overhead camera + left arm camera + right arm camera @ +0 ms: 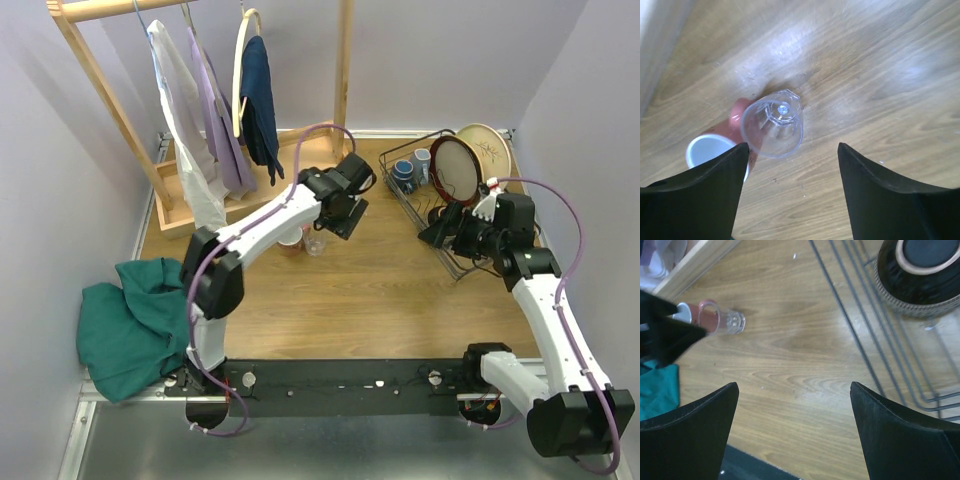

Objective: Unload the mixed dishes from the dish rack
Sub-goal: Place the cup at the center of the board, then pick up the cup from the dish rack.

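The dish rack [447,243] stands at the back right. It holds a cream plate with a dark red rim [457,172], a cream plate with a twig mark [488,148], two small mugs [403,176] and a dark bowl [920,275]. A clear glass [774,124] stands upright on the table beside a pink mug [710,150]. Both also show in the top view, the glass [314,242] and the mug [290,238]. My left gripper [792,147] is open and empty just above and beside the glass. My right gripper [794,385] is open and empty over the table beside the rack's left edge [860,340].
A wooden clothes rack [110,100] with hanging garments stands at the back left. A green cloth [130,315] lies at the left table edge. Purple walls close in the table on the left, back and right.
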